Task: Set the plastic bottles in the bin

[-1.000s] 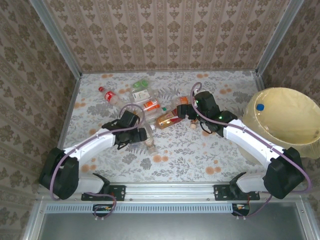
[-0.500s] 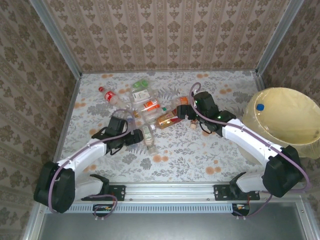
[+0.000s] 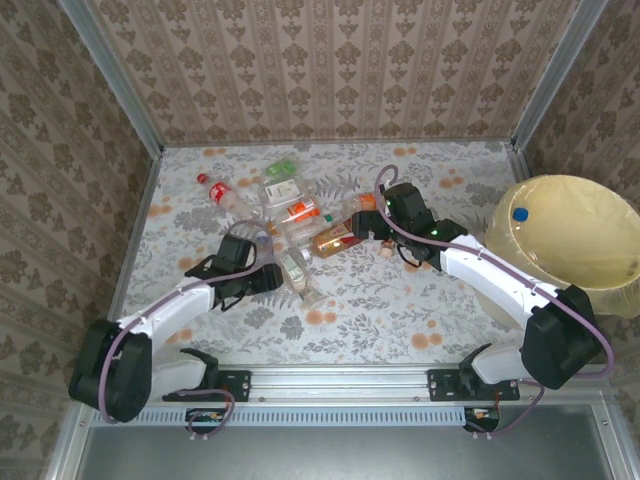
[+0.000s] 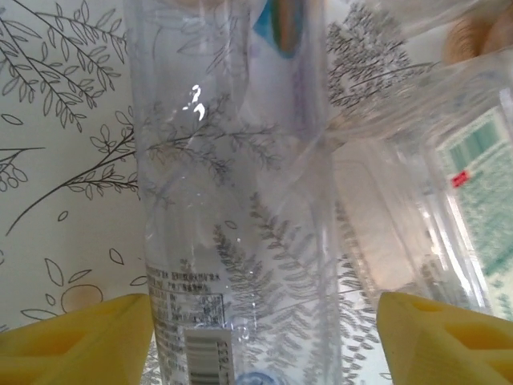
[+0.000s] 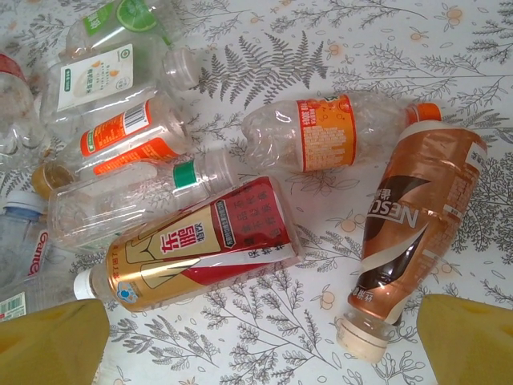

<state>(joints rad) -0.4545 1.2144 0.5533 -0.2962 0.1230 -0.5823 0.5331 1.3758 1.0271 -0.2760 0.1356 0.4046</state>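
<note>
Several plastic bottles lie in a heap mid-table (image 3: 300, 212). My left gripper (image 3: 272, 276) is open, and a clear bottle (image 4: 232, 200) with a barcode label lies between its yellow fingers (image 4: 72, 333); this bottle (image 3: 297, 271) rests on the table. My right gripper (image 3: 370, 224) hovers open over a red-and-gold bottle (image 5: 192, 249), a brown Nescafe bottle (image 5: 417, 216) and an orange-labelled bottle (image 5: 329, 132), holding nothing. The bin (image 3: 565, 245), lined with pale yellow plastic, stands at the right edge.
A blue-capped bottle (image 3: 519, 213) lies inside the bin. A red-capped bottle (image 3: 215, 191) lies at the far left of the heap and a green-labelled one at the back. Patterned walls close in the table on three sides.
The left arm has drawn back to the left and lowered, and the clear bottle by its fingers has turned slightly. The right gripper has edged a little toward the heap.
</note>
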